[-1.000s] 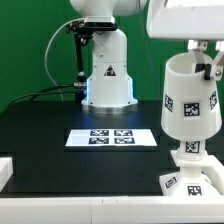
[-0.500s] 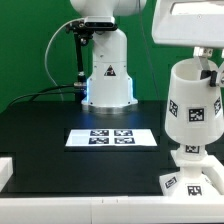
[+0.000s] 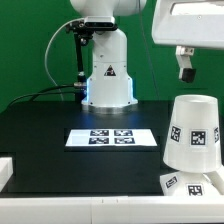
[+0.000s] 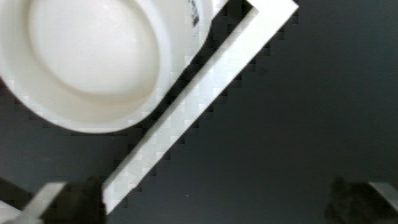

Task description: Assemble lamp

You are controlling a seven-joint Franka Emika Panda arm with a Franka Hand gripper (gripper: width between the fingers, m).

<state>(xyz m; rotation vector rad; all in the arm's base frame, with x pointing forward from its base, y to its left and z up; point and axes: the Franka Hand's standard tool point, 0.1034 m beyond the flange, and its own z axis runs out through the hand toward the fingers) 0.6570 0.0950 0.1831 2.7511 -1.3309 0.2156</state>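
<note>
The white conical lamp shade [image 3: 193, 130] stands with its wide end down on the boxy tagged base [image 3: 192, 183] at the exterior view's right, near the table's front. The bulb is hidden. My gripper [image 3: 187, 74] hangs above the shade, apart from it, open and empty. In the wrist view the shade [image 4: 86, 60] is a round white form below me. My gripper [image 4: 210, 205] is open there, and its dark fingers [image 4: 43, 204] stand wide apart with nothing between them.
The marker board [image 3: 112, 137] lies flat at the table's middle. The robot's base [image 3: 107, 75] stands behind it. A white rail [image 3: 70, 178] runs along the table's front edge and shows as a slanted white strip [image 4: 199, 110] in the wrist view.
The gripper has let go of the shade. The shade has dropped lower onto the base and now stands free.
</note>
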